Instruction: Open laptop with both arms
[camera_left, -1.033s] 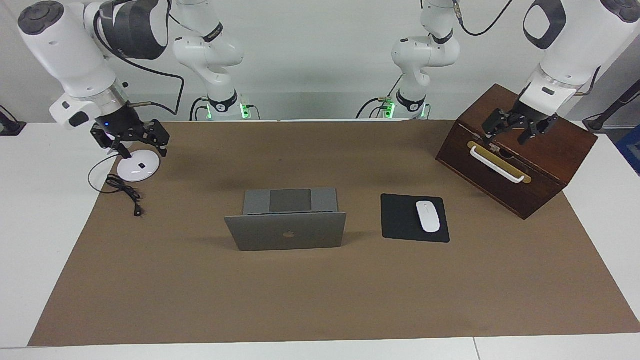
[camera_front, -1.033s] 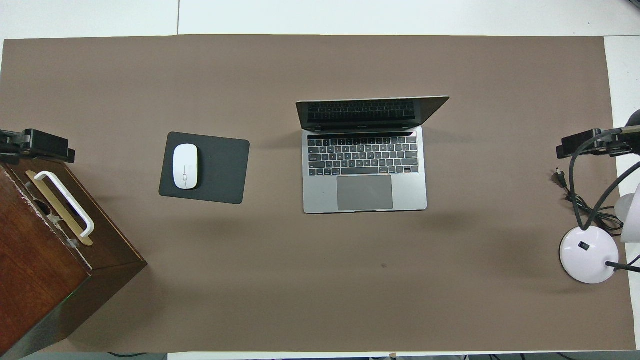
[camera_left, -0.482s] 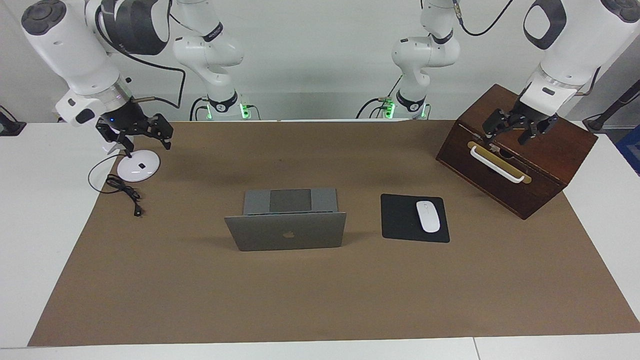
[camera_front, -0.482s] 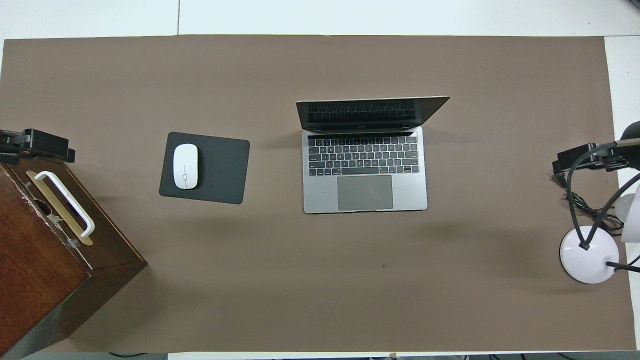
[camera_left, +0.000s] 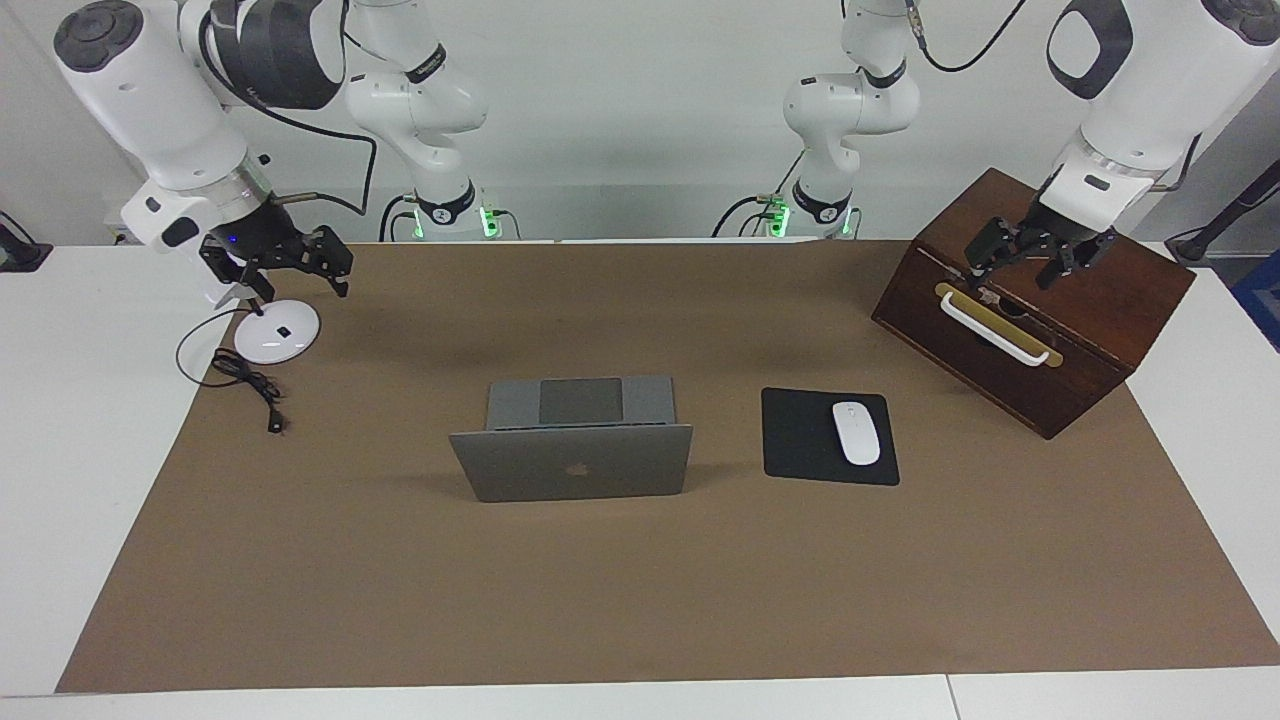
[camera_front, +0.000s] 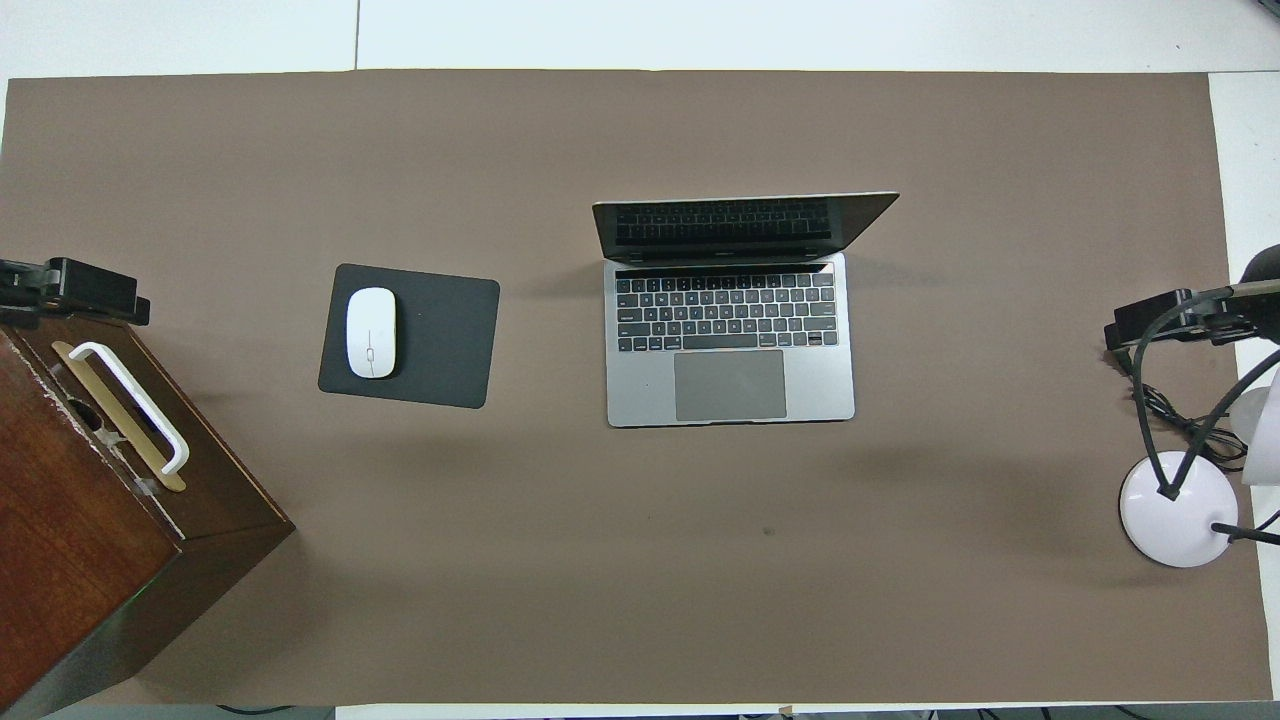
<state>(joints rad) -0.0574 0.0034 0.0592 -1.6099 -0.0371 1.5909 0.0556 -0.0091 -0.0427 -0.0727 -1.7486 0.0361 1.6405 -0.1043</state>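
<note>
The silver-grey laptop stands open in the middle of the brown mat, lid upright with the apple logo facing the facing view. In the overhead view its keyboard deck and trackpad show. My right gripper hangs open and empty in the air over the white round lamp base, well apart from the laptop; it shows in the overhead view too. My left gripper is open and empty over the top of the wooden box, also seen from overhead.
A black mouse pad with a white mouse lies beside the laptop toward the left arm's end. The wooden box has a white handle. A black cable lies by the lamp base. The brown mat covers the table.
My right gripper has drawn back a little toward the robots over the lamp base. The left gripper and the laptop have not moved.
</note>
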